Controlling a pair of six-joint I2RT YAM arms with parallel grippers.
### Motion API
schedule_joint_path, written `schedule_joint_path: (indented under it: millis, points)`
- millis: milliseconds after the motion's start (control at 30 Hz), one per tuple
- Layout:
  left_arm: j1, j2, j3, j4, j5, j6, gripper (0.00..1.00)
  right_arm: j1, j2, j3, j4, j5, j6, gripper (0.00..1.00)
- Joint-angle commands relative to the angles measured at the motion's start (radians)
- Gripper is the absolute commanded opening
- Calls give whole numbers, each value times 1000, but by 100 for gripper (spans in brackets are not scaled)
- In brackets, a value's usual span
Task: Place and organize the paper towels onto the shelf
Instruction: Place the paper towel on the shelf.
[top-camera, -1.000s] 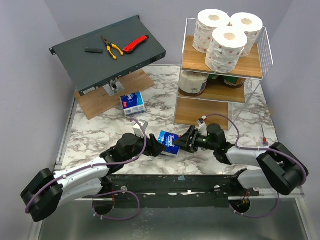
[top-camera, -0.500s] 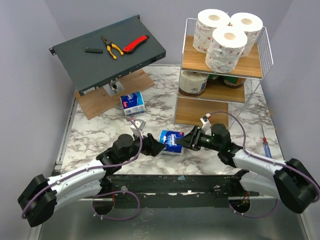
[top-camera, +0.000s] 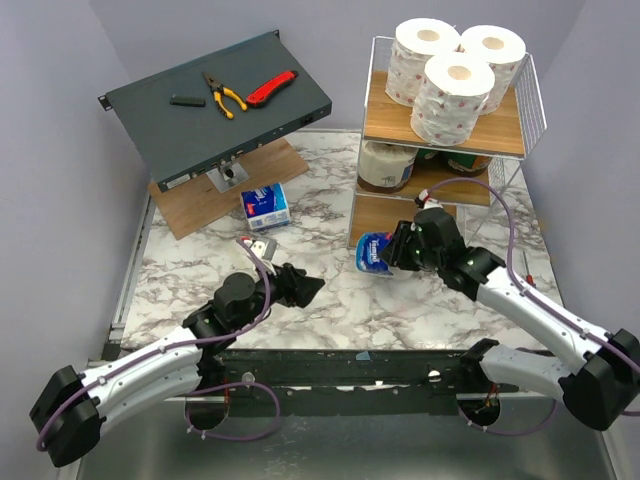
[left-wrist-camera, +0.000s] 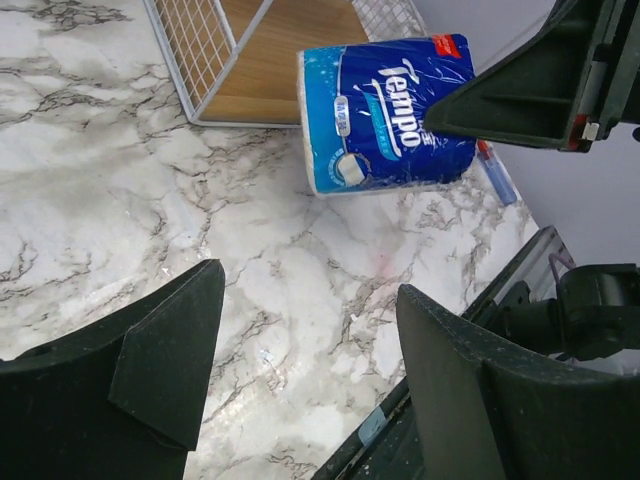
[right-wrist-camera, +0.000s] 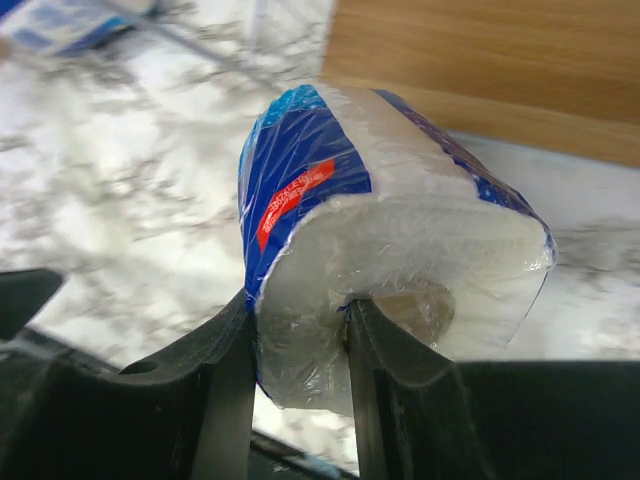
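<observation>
Counting first: three white rolls with pink print (top-camera: 452, 95) stand upright on the top tier of the shelf (top-camera: 500, 130), two at the back and one in front. On the middle tier stands one cream roll (top-camera: 385, 165) at the left, with green-wrapped rolls (top-camera: 468, 162) beside it. The tier above hides most of them, and I make out what looks like two. There are two blue-and-white packs. One spare pack (top-camera: 265, 206) lies on the table (top-camera: 200, 265), just beside the flat wooden board (top-camera: 190, 205).

The other, the held pack (top-camera: 370, 252), is in my right gripper (top-camera: 388, 252). The jaws are pinched hard into one end of it, and the wrap dents around my fingers. My right arm reaches in from the lower right, forearm on a diagonal. It holds the pack off the table just in front of the shelf's bottom tier, at its front left corner and outside the wire frame.

My left gripper (left-wrist-camera: 308, 282) hangs low over the marble, jaws spread wide with nothing between them. It points toward the held pack but is well apart from it, and the arm lies low from the near left.

The slanted grey box (top-camera: 170, 125) carries one pair of pliers (top-camera: 222, 95) and one red knife (top-camera: 272, 88).
</observation>
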Motion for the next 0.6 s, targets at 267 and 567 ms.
schedule_joint_path:
  millis: [267, 567]
  points:
    - [-2, 69, 36, 25, -9, -3, 72, 3, 106, 97, -88, 342, -127, 30]
    - [-2, 119, 54, 50, 4, -13, 72, 3, 171, 120, -41, 474, -141, 29]
